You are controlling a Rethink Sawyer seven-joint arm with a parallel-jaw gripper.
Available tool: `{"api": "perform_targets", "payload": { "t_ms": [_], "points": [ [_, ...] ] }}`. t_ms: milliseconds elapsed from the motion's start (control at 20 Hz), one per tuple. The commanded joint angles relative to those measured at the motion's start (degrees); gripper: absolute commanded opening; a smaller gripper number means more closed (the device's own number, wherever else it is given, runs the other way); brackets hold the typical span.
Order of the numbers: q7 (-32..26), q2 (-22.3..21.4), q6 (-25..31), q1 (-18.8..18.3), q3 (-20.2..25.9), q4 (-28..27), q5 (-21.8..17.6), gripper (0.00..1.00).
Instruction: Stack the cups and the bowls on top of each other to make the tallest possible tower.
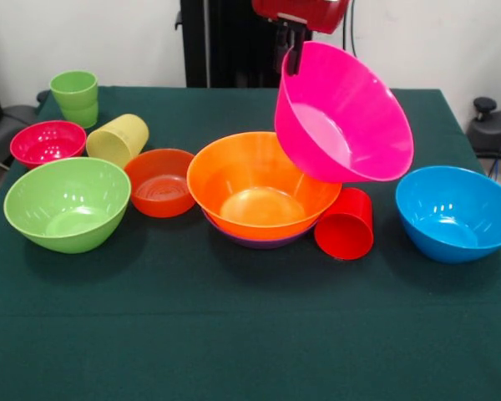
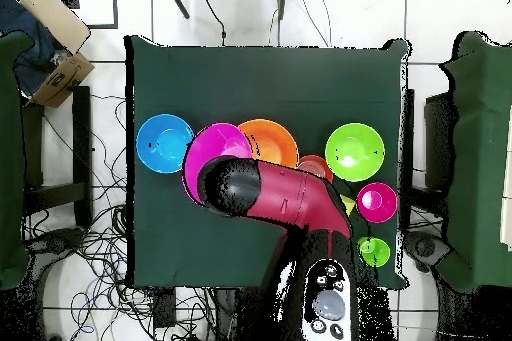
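1. Pink bowl (image 1: 342,117) hangs tilted in the air, gripped at its upper rim by the gripper (image 1: 292,57); the jaws look closed on that rim, one finger inside and one outside, which I judge is why the bowl tips with its mouth turned toward the camera
2. Orange bowl (image 1: 263,188) sits upright in a purple bowl (image 1: 259,241), of which only a lower sliver shows; this pair is the tower so far, and the pink bowl hangs just above and to the right of it, likely the next layer
3. Red cup (image 1: 345,224) lies on its side touching the orange bowl's right flank, under the pink bowl; it may be bumped if the pink bowl comes down off-centre
4. Blue bowl (image 1: 457,213) stands apart at the right; lime bowl (image 1: 67,203), red-orange bowl (image 1: 160,182), yellow cup (image 1: 117,139) on its side, magenta bowl (image 1: 48,142) and green cup (image 1: 75,98) crowd the left
5. Green cloth (image 1: 250,334) in front lies bare, offering free room; in the overhead view the arm (image 2: 285,197) covers part of the pink bowl, and the green cup stands near the table edge
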Motion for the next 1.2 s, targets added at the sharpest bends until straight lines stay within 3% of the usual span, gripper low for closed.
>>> {"api": "perform_targets", "payload": {
  "t_ms": [50, 1200],
  "points": [
    [2.62, 2.77, 3.99, -1.82, 6.07, -2.13, 0.6, 0.0],
    [2.47, 3.86, 4.8, -4.9, 7.48, -4.24, 0.48, 0.0]
  ]
}}
